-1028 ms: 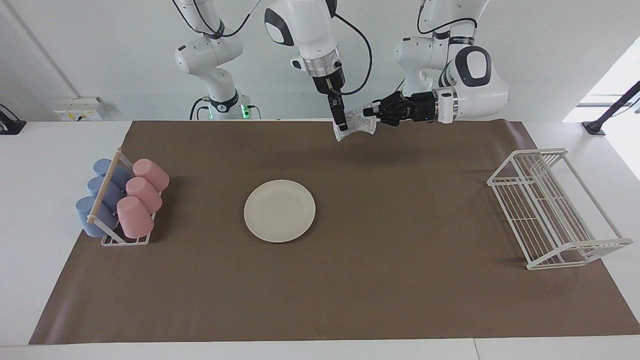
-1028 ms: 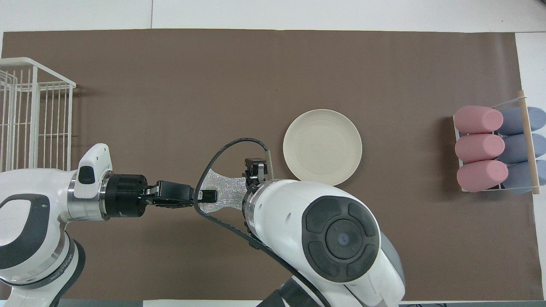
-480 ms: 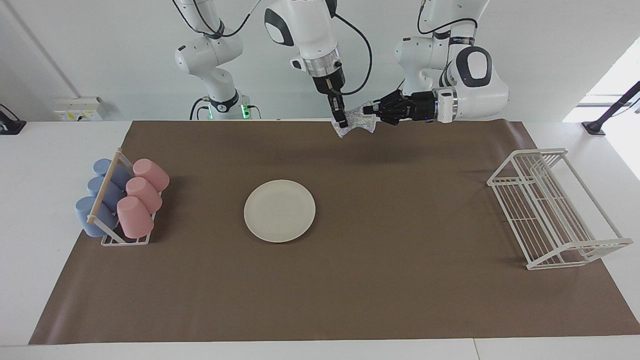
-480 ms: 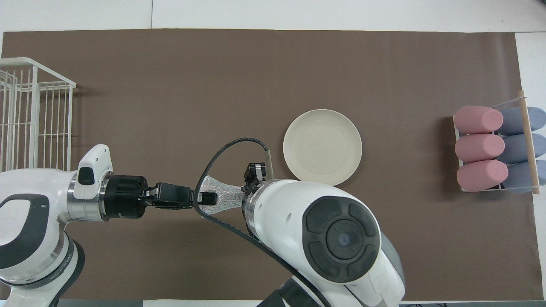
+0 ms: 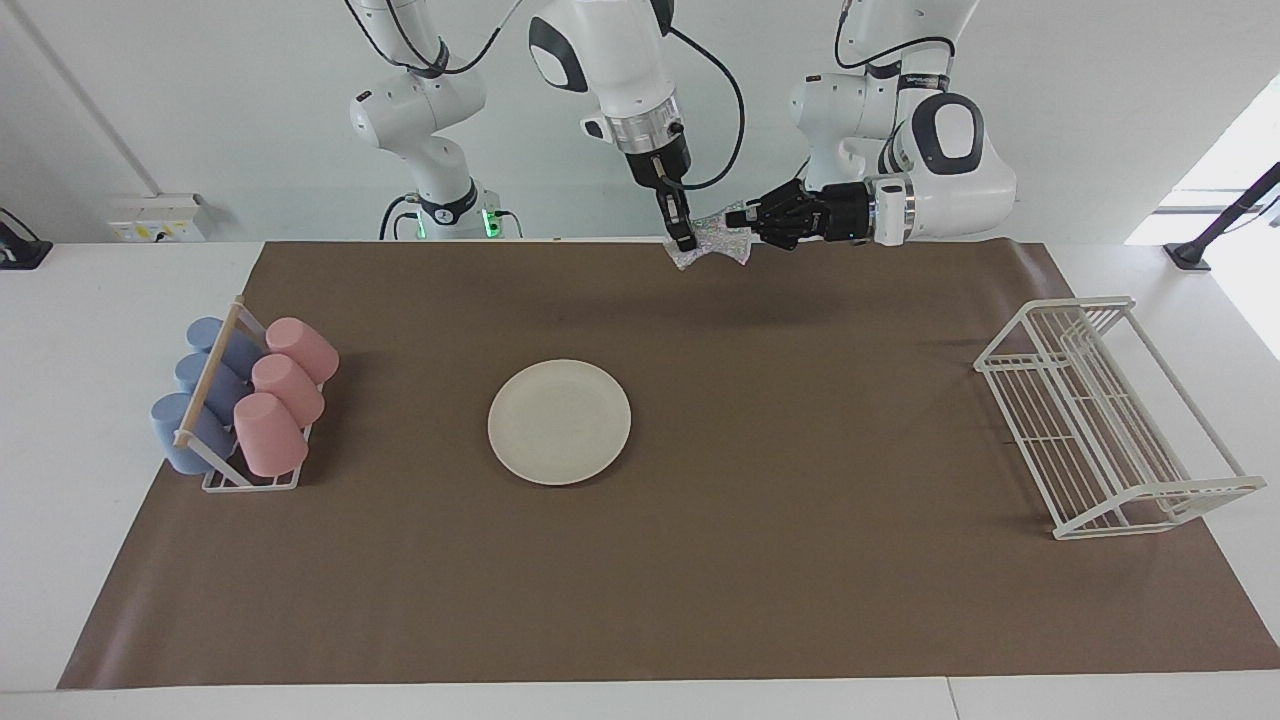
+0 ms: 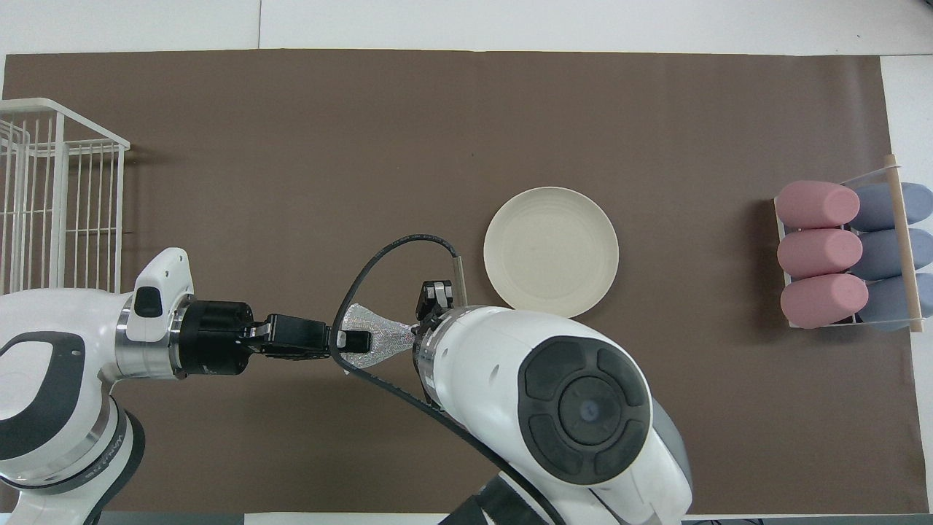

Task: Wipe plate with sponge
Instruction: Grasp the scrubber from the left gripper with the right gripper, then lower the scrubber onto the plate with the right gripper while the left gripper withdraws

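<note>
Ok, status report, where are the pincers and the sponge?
Both pincers shut on sponge, left pincer, right pincer, up in the air. Plate bare on mat. Nothing in the way.

Matt cream plate (image 5: 559, 421), shiny crinkly mesh sponge (image 5: 715, 243), matt brown paper-like mat (image 5: 700, 560), white-coated wire rack (image 5: 1105, 420)
</note>
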You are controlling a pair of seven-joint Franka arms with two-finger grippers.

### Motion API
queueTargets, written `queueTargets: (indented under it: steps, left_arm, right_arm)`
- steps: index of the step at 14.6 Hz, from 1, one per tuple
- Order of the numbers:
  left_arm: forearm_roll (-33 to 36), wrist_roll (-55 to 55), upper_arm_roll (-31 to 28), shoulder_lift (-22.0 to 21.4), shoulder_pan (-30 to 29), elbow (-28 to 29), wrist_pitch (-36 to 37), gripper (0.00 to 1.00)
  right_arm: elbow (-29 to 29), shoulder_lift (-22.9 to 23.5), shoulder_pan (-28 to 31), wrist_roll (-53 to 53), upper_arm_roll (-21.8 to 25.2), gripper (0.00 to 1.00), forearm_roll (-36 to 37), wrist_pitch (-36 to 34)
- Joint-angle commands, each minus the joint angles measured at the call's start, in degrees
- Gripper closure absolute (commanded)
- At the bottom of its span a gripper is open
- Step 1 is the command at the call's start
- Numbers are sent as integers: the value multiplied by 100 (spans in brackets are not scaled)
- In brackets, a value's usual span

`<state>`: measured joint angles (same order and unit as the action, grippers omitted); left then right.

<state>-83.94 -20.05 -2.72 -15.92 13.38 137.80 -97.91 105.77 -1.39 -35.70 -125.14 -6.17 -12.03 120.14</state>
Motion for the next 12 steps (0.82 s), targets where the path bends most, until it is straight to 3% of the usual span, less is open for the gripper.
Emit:
queueTargets:
  steps: [1, 2, 6, 8, 12]
  left_arm:
    - [35, 123, -44, -175, 60, 124, 35, 9]
    - [88, 238, -44, -184, 51, 124, 52, 0]
    - [202, 265, -53, -184, 25, 124, 88, 0]
    - [264, 274, -53, -184, 25, 116, 79, 0]
    - [737, 414, -62, -184, -54, 98, 9, 0]
  right_arm:
    - [128, -89, 28, 77, 1, 100, -124, 220]
    - [172, -89, 54, 182, 1, 100, -124, 342]
    - [251, -98, 255, 594, 10, 100, -107, 317]
    - [610, -89, 650, 1550, 10, 100, -107, 448]
    - [1147, 481, 1257, 3316, 10, 100, -107, 1248]
